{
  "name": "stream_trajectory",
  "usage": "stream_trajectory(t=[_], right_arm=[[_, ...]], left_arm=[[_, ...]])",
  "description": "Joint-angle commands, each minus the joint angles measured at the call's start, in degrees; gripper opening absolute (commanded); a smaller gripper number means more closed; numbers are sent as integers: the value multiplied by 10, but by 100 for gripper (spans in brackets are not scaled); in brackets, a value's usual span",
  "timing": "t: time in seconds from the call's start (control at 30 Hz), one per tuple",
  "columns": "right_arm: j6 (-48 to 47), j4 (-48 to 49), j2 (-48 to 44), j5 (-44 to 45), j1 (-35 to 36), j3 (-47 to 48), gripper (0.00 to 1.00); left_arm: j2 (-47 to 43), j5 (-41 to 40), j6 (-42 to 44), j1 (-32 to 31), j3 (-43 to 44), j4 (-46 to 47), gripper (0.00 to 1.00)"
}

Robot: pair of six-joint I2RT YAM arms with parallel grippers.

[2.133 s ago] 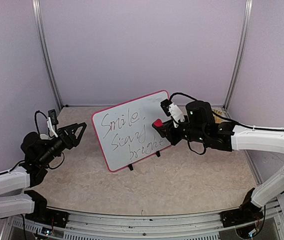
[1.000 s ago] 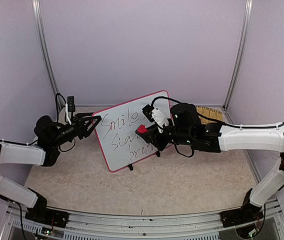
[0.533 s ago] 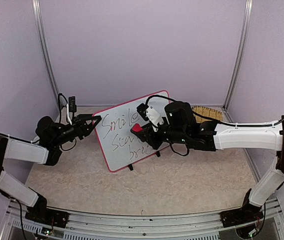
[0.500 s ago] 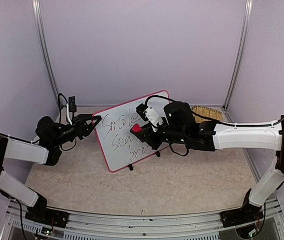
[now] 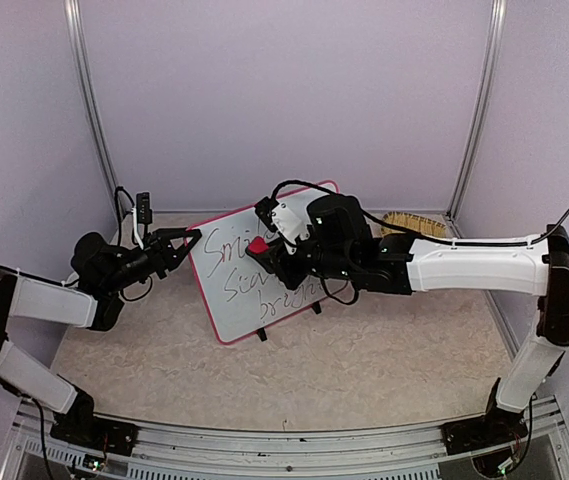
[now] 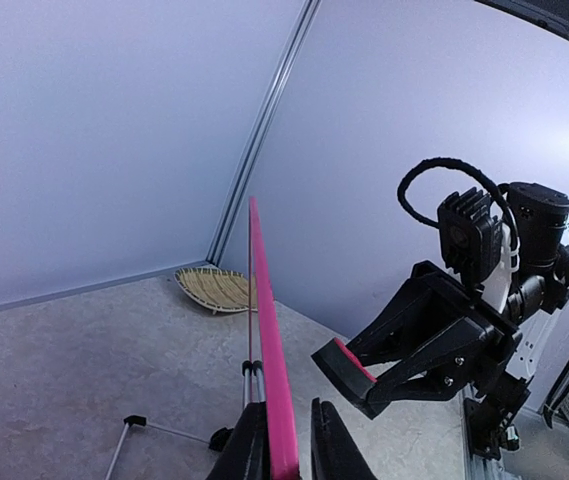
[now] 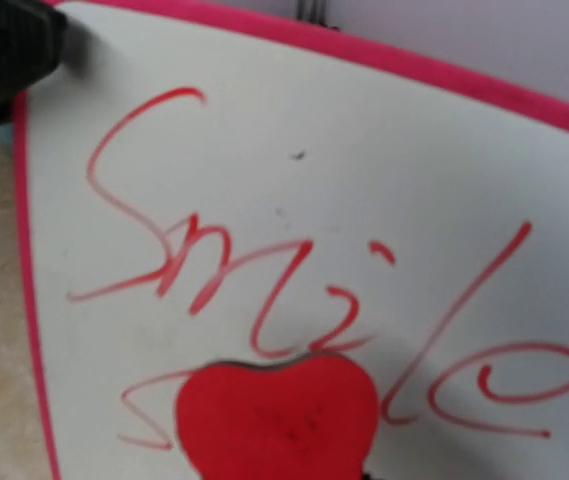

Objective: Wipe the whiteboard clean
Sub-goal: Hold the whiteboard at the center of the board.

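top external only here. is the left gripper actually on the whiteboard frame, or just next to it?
Observer: On it. The left wrist view shows the pink frame edge of the whiteboard between the fingers of the left gripper, both close against it.
Operator: Eraser on the surface?
Observer: Doesn't look so. Edge-on from the left wrist, the red eraser held in the right gripper sits apart from the board, with a gap showing.
Operator: Anything wiped?
Observer: The right wrist view shows the marker writing "Smile" whole and legible. The eraser is heart-shaped, low under the "mi".
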Motion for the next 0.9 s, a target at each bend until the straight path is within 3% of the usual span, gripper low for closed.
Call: stream_trajectory(t=[0.0, 0.3, 0.87], right_arm=[[-7, -4, 29, 62, 16, 33, 27], [-39, 23, 68, 180, 54, 84, 27], [-43, 65, 126, 186, 67, 167, 27]], left_arm=[[10, 3, 3, 3, 4, 21, 11], [19, -1, 1, 5, -1, 29, 1], [27, -27, -1, 5, -6, 29, 0]])
